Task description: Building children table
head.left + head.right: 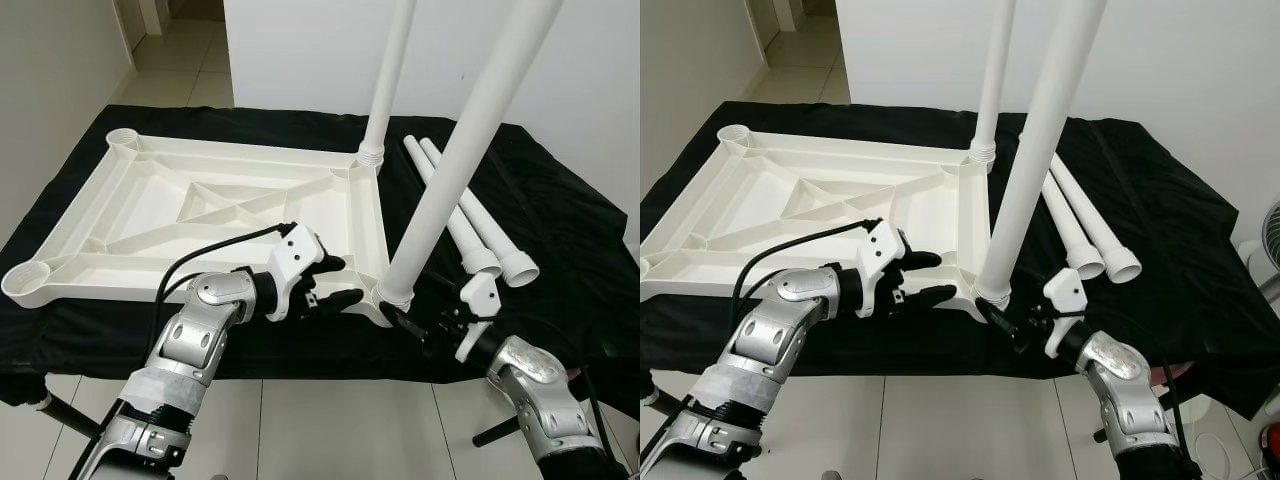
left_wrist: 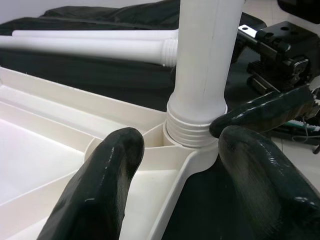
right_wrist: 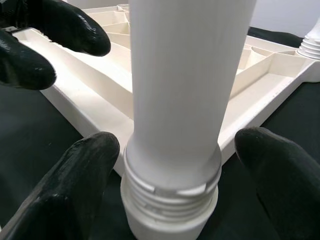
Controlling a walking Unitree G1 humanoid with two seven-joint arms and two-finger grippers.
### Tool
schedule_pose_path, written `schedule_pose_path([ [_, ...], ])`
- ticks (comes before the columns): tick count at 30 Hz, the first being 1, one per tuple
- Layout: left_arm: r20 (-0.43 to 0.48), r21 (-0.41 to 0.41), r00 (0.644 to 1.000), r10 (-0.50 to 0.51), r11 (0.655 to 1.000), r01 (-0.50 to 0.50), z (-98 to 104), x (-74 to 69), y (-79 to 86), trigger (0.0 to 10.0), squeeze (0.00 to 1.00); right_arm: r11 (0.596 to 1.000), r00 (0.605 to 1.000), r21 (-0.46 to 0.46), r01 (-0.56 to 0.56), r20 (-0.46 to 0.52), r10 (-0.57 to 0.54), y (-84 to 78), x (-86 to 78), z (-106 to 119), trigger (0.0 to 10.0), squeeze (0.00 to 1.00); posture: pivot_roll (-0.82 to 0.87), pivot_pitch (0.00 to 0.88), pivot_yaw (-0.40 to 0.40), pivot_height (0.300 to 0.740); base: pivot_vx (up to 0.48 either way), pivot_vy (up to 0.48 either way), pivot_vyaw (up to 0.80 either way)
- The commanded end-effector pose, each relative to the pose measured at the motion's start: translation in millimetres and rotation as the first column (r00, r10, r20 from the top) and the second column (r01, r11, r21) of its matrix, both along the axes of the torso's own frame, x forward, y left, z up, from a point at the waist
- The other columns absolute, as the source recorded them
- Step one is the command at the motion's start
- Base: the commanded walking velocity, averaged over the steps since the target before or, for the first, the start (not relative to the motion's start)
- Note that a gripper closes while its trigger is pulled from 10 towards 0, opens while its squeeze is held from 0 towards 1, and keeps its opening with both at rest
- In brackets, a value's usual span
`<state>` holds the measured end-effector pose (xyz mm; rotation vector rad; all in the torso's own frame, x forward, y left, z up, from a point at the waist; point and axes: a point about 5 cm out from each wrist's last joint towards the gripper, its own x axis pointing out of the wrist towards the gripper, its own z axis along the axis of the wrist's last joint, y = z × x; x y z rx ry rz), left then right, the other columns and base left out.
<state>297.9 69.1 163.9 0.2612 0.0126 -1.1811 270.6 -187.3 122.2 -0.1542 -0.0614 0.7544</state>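
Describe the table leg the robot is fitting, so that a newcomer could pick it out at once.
Start at the upturned white tabletop on the black cloth. Go to its near corner on the robot's right, between the left gripper and right gripper. The leg there stands in its socket; like the far leg, it is upright.

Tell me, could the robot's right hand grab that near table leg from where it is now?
Probably yes. The right gripper is open with a finger on each side of the near leg, just above its threaded base, and nothing sits between them.
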Motion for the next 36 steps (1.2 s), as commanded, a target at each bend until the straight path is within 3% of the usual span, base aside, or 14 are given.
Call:
schedule_pose_path([
  [1,0.05,-0.021,0.972,0.228,0.974,-0.227,-1,9.2,4.1,10.0,0.0,1.0,1.0,0.013,-0.007,-0.025,0.008,0.2,1.1,-3,10.0,0.0,-0.06,0.0,-0.061,0.74,0.0,0.0,0.0],
  [13,0.004,-0.034,0.972,0.235,0.971,-0.235,-4,7.4,-1.4,10.0,0.0,0.998,0.999,0.043,-0.039,-0.025,0.041,11.9,11.3,-2,10.0,0.0,-0.07,0.0,-0.073,0.74,0.0,0.0,0.0],
  [26,-0.08,-0.059,0.971,0.227,0.971,-0.232,-17,-12.1,-13.4,10.0,0.0,0.997,0.997,0.054,-0.053,0.05,0.051,20.8,27.8,14,10.0,0.0,-0.04,0.0,-0.067,0.74,0.0,0.0,0.0],
  [27,-0.081,-0.062,0.97,0.23,0.97,-0.235,-17,-14.1,-14.4,10.0,0.0,0.997,0.997,0.056,-0.056,0.057,0.053,21.8,28.7,15,9.3,0.0,-0.04,0.0,-0.063,0.74,0.0,0.0,0.0],
  [30,-0.088,-0.064,0.967,0.238,0.968,-0.244,-17,-15.9,-15.4,10.0,0.0,0.997,0.996,0.056,-0.062,0.065,0.058,22.8,29.5,16,9.3,0.0,-0.04,0.0,-0.061,0.74,0.0,0.0,0.0],
  [31,-0.097,-0.075,0.966,0.239,0.966,-0.247,-17,-16.5,-16.6,10.0,0.0,0.996,0.996,0.055,-0.064,0.067,0.06,23.0,29.8,17,4.6,0.0,-0.04,0.0,-0.059,0.74,0.0,0.0,0.0],
  [34,-0.114,-0.087,0.965,0.235,0.965,-0.246,-16,-17.9,-20.0,10.0,0.0,0.996,0.995,0.047,-0.073,0.068,0.069,23.1,30.0,17,4.9,0.0,-0.04,0.0,-0.059,0.74,0.0,0.0,0.0],
  [35,-0.113,-0.088,0.968,0.222,0.969,-0.232,-17,-20.2,-22.2,10.0,0.0,0.996,0.995,0.038,-0.076,0.068,0.073,23.3,30.0,16,3.8,0.0,-0.04,0.0,-0.057,0.74,0.0,0.0,0.0],
  [36,-0.111,-0.087,0.971,0.213,0.971,-0.223,-18,-21.8,-23.5,10.0,0.0,0.996,0.995,0.032,-0.077,0.069,0.075,23.3,30.0,15,3.8,0.0,-0.04,0.0,-0.057,0.74,0.0,0.0,0.0],
])
